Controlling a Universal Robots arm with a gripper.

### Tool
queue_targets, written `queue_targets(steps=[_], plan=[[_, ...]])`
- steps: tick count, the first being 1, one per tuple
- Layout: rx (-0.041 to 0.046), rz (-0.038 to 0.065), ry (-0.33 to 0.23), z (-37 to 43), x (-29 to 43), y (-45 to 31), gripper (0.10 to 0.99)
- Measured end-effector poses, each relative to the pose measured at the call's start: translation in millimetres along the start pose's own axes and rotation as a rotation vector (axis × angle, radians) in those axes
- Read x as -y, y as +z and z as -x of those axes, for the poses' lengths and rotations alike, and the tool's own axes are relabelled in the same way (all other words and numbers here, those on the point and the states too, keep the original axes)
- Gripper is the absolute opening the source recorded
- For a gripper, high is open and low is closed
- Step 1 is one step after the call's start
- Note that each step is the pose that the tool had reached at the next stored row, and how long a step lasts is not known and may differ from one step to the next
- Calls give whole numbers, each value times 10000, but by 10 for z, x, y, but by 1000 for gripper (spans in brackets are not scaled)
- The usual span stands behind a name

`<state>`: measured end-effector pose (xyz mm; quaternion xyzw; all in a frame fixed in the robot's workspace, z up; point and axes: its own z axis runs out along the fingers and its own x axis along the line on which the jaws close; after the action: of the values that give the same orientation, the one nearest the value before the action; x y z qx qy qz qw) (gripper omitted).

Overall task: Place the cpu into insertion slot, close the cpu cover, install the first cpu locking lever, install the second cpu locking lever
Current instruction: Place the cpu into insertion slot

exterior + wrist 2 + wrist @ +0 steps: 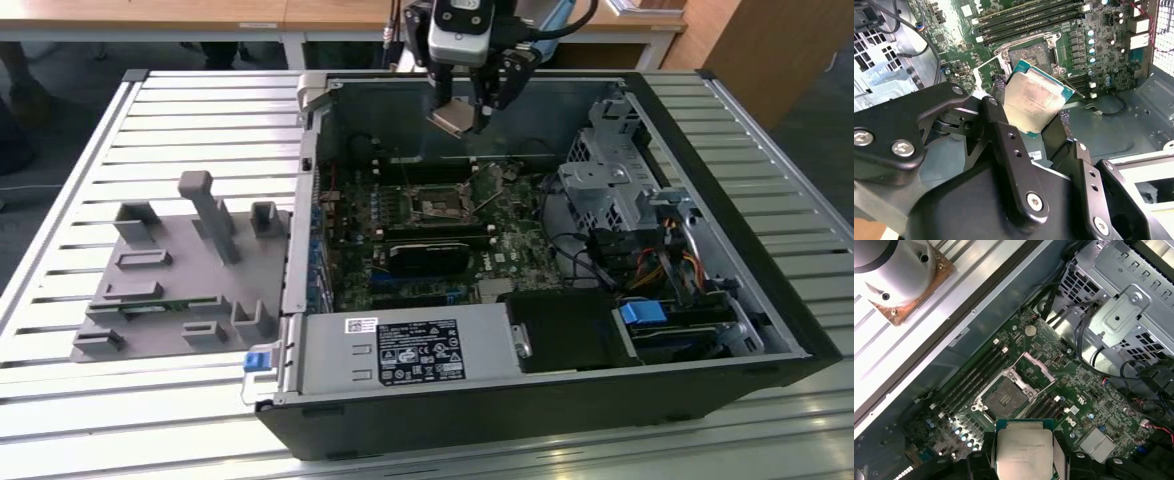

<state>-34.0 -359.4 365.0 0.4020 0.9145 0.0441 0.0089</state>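
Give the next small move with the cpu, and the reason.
Probably ease the cpu down toward the slot: the gripper grips it well above the board, the slot lies bare, and the cover stands open.

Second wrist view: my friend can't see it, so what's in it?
The gripper holds the cpu, a pale square chip, tilted between its black jaws. Beyond it, the insertion slot sits open on the green circuit board.

Slatted metal table (160,110) carries two things: open black PC case (534,425) on the exterior view's right, grey fixture plate (160,290) with upright holders on its left, just beside the case.
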Motion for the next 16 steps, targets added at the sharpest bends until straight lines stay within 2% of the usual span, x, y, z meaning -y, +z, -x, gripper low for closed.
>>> queue_targets(steps=[2, 16], plan=[[25, 6, 287, 0, 0, 1, 541], [112, 25, 1269, 0, 0, 3, 541]])
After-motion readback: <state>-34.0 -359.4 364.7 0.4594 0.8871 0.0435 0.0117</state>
